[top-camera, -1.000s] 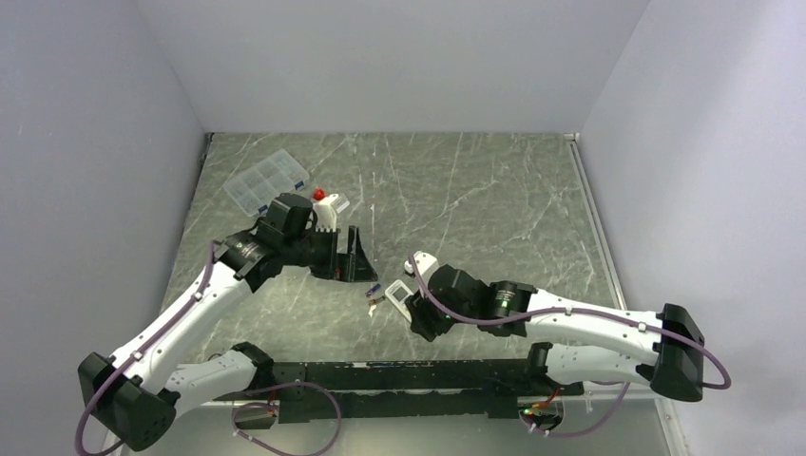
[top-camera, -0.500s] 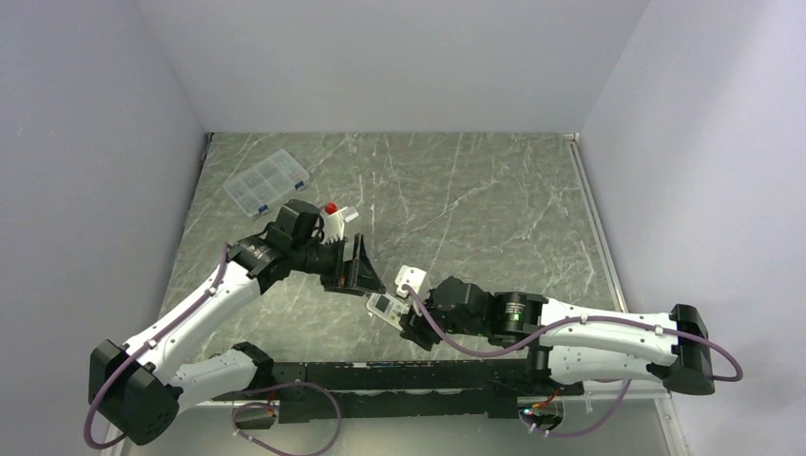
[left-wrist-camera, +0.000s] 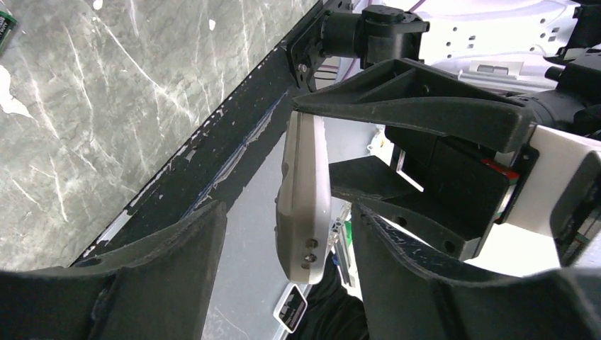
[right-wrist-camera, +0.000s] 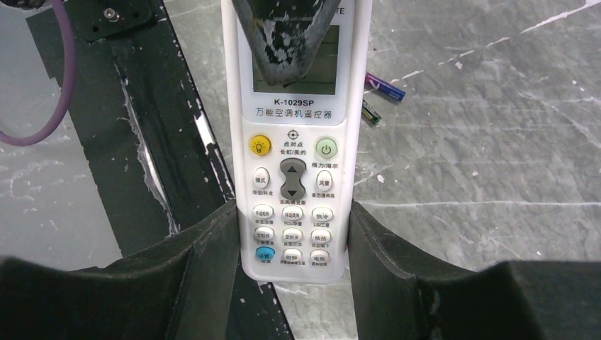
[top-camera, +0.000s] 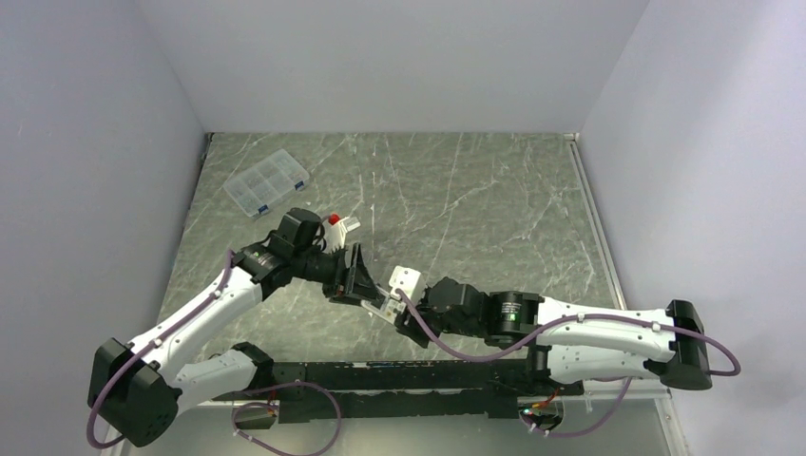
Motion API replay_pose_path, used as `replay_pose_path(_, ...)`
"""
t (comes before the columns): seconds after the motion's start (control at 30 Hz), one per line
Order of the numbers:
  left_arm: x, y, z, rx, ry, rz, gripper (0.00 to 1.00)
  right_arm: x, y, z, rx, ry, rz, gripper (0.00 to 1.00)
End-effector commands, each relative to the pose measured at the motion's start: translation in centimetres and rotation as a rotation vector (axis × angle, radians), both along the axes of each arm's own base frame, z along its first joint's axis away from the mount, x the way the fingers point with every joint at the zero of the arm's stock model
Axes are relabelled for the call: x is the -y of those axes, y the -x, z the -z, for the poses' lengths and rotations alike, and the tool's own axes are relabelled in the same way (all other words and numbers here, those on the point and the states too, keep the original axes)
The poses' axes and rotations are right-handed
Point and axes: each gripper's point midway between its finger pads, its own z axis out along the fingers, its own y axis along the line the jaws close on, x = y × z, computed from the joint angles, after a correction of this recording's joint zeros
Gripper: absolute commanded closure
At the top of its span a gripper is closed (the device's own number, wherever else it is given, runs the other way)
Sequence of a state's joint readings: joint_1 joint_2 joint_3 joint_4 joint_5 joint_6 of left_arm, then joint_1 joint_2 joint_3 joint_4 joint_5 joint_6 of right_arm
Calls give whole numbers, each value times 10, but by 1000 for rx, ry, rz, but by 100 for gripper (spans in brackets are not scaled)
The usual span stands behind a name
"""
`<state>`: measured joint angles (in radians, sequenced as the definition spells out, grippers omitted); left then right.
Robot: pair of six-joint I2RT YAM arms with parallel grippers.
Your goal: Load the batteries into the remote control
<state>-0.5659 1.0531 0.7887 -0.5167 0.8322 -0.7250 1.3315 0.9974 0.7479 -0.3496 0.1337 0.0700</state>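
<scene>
My right gripper [right-wrist-camera: 292, 212] is shut on the button end of the white remote control [right-wrist-camera: 294, 127] and holds it above the table, buttons facing the wrist camera. From above, the remote control [top-camera: 383, 306] bridges the right gripper [top-camera: 401, 315] and the left gripper [top-camera: 361, 282]. My left gripper [left-wrist-camera: 289, 212] is open around the screen end of the remote control [left-wrist-camera: 305, 191], seen edge-on with a gap on each side. One left finger [right-wrist-camera: 287, 35] lies across the screen. Two batteries [right-wrist-camera: 385, 88] lie on the marble beside the remote.
A clear compartmented box [top-camera: 267, 182] sits at the back left. A small white camera mount with a red tip sits on the left gripper. A black rail [top-camera: 399, 375] runs along the near table edge under the remote.
The right gripper has carried the remote left and up toward the left gripper. The left gripper came forward around its screen end, and its jaws have narrowed.
</scene>
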Motion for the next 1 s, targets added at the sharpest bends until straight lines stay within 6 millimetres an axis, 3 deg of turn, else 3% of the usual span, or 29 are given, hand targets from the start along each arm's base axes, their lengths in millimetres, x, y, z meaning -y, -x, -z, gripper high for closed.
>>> replay_pose_path(0.0, 4, 4, -15, 20, 77, 26, 33, -14, -8, -30, 58, -63, 8, 100)
replay_pose_path(0.23, 4, 6, -15, 13, 85, 25, 42, -19, -7, -33, 62, -51, 0, 100)
replay_pose_path(0.5, 5, 7, -15, 11, 102, 32, 61, -22, -8, -35, 55, -45, 11, 100)
replay_pose_path(0.73, 4, 8, -14, 8, 99, 33, 100, -22, -9, -36, 46, -41, 27, 98)
replay_pose_path(0.9, 5, 6, -15, 11, 107, 21, 100, -17, -8, -35, 28, -23, 49, 63)
replay_pose_path(0.93, 6, 6, -15, 9, 109, 19, 100, -16, -8, -35, 26, -23, 50, 50)
replay_pose_path(0.97, 6, 5, -16, 9, 111, 16, 100, -15, -7, -35, 21, -21, 51, 32)
